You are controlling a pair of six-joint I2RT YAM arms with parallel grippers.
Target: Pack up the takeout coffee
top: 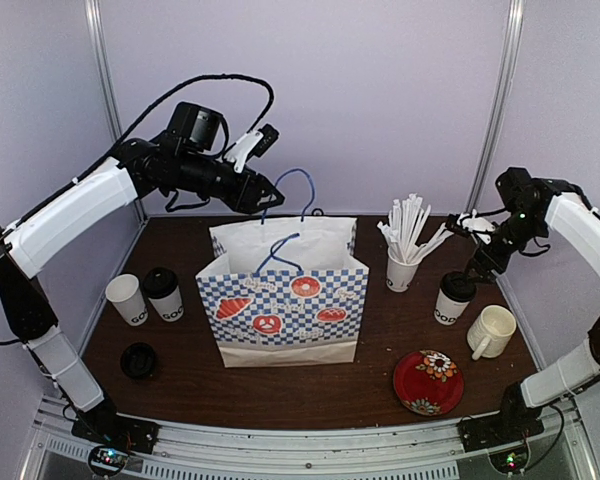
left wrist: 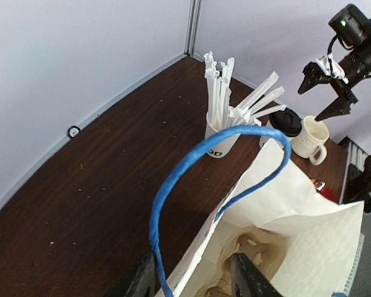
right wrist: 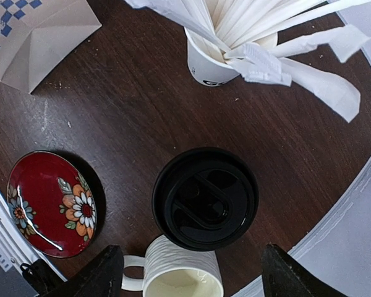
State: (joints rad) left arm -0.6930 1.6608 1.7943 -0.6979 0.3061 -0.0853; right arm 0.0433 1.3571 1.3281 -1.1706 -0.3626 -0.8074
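**Desk:** What stands at the left end of the counter (top: 380, 335)?

**Photographer:** Two white takeout cups with black lettering stand side by side. One is an open paper cup (top: 128, 298) and the other a lidded paper cup (top: 164, 293). A loose black lid (top: 138, 360) lies nearer the front edge, apart from both.

**Desk:** And the left arm?

**Photographer:** The left fingers (top: 270, 192) hang above the back rim of the paper bag (top: 280, 315), which stands upright mid-counter with its blue-check donut print facing front. The wrist view shows them partly apart, with the bag's open mouth directly below. The rear blue handle (left wrist: 173, 185) loops up and runs down just inside one of them. They do not look pinched on it, and they hold nothing else.

**Desk:** Is any coffee in the bag?

**Photographer:** I cannot tell, since only a brown molded cup carrier shows inside.

**Desk:** What is to the right of the bag?

**Photographer:** A stirrer cup (top: 402, 268) stuffed with white wrapped sticks comes first. Just beyond it is a second lidded cup (top: 452, 300). A cream mug (top: 491, 331) stands close beside that cup, and a red plate (top: 428, 381) with a flower pattern lies near the front edge.

**Desk:** And the right arm?

**Photographer:** The right fingers (top: 472, 268) hover over the second lidded cup. They are spread wide to either side of its black lid, clear of it and gripping nothing.
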